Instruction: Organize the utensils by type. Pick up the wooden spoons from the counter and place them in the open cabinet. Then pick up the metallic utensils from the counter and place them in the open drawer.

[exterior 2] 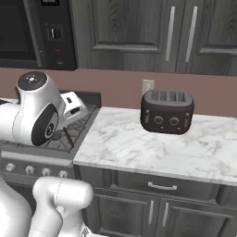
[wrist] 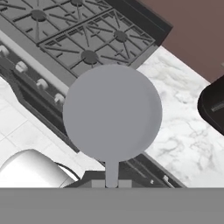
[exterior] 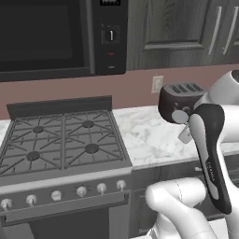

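One metallic utensil (wrist: 112, 114), round silver head toward 12 o'clock in the hand view, stood clamped in the closed tool (wrist: 112, 183), handle axis across the fingers, above the desk (wrist: 183, 131) edge beside the stove (wrist: 87, 39).

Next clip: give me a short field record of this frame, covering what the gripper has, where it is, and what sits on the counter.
gripper state: shut on a metallic utensil with a round silver head, seen close in the hand view
utensil handle: thin dark reddish-brown rod hanging below the hand in the right base view
gripper position: gripper raised above the edge where the stove meets the counter
counter items: black toaster against the back wall
cabinet drawer below counter: shut
task stage: utensil lifted, not yet placed
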Tool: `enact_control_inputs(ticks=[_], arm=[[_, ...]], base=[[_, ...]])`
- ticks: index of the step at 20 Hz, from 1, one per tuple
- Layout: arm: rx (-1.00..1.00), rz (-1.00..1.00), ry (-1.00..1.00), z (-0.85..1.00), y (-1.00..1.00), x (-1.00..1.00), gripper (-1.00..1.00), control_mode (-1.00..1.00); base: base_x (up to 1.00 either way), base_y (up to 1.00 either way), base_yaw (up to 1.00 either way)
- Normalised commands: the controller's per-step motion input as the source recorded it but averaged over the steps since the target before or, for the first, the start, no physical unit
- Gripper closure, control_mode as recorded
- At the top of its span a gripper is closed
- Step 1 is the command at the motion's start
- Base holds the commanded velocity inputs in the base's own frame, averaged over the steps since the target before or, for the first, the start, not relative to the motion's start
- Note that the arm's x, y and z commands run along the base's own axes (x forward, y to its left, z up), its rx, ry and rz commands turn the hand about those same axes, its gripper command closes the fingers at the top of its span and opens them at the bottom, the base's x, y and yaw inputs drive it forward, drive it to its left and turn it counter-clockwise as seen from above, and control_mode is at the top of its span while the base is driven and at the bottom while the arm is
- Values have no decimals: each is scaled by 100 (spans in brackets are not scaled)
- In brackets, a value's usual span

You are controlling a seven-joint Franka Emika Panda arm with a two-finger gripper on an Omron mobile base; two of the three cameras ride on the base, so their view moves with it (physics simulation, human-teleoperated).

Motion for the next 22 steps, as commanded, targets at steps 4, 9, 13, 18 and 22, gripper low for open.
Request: enact_control_inputs(ticks=[4, 9, 13, 18, 22], arm=[[0, 0, 0, 0, 0, 0, 100, 100], [0, 0, 0, 0, 0, 0, 100, 100], [0, 0, 0, 0, 0, 0, 100, 100], [0, 0, 0, 0, 0, 0, 100, 100], [0, 0, 0, 0, 0, 0, 100, 100]], base=[[-49, -9, -4], [-11, -8, -3], [13, -18, -8], [10, -44, -73], [0, -20, -88]])
